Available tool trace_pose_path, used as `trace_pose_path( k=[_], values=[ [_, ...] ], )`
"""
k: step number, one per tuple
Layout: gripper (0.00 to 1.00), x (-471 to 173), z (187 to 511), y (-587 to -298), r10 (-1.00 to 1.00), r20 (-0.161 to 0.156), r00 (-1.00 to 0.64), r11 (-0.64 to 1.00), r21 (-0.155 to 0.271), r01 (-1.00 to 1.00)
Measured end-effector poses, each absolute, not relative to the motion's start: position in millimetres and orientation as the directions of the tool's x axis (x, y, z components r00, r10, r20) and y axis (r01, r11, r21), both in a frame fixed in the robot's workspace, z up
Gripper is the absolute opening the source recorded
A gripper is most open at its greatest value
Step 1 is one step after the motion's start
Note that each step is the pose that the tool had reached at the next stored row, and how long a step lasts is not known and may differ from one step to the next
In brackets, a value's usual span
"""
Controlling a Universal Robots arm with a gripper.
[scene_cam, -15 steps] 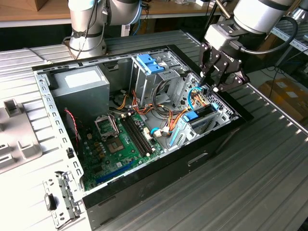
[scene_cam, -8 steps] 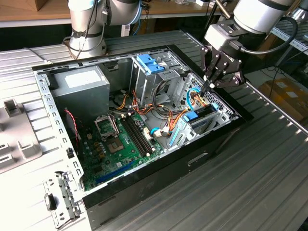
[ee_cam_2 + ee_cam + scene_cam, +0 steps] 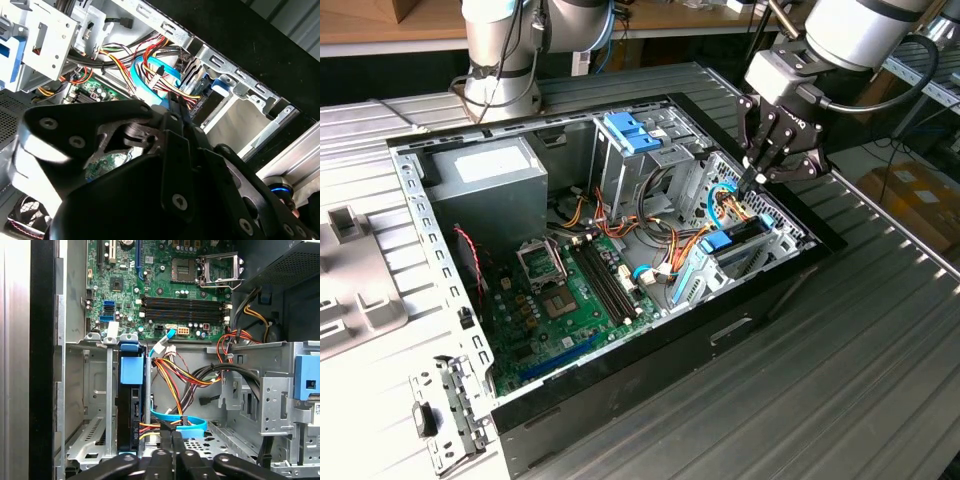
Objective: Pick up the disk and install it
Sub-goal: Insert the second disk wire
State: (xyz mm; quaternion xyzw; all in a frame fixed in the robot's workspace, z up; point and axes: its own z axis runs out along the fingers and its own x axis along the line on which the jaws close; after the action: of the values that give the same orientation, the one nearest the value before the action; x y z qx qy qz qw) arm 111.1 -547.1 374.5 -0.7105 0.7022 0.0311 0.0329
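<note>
Inside its bay, the disk [image 3: 132,405] stands blue-tabbed.

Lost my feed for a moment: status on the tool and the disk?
Tool shut, empty, above the drive cage. Grey hard drive in its light-blue plastic carrier seated in a cage slot, blue tab showing. Bundle of orange, red and blue cables alongside the slot.

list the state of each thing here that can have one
disk: slotted on edge in the drive cage, blue tab showing
gripper: shut, empty, above the cage
computer case: side panel off, interior open
CPU socket: empty, no cooler fitted
</note>
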Motion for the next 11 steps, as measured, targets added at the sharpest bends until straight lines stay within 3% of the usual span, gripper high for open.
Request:
trace_pose_path(
  k=[1,3,11],
  values=[
    [0.17,111.1,374.5,-547.1,-0.996,-0.09,0.012,-0.012,-0.003,-1.0],
    [0.3,111.1,374.5,-547.1,-0.996,-0.09,0.012,-0.012,-0.003,-1.0],
    [0.3,109.2,372.7,-546.8,-0.996,-0.09,0.012,-0.012,-0.003,-1.0]
  ],
)
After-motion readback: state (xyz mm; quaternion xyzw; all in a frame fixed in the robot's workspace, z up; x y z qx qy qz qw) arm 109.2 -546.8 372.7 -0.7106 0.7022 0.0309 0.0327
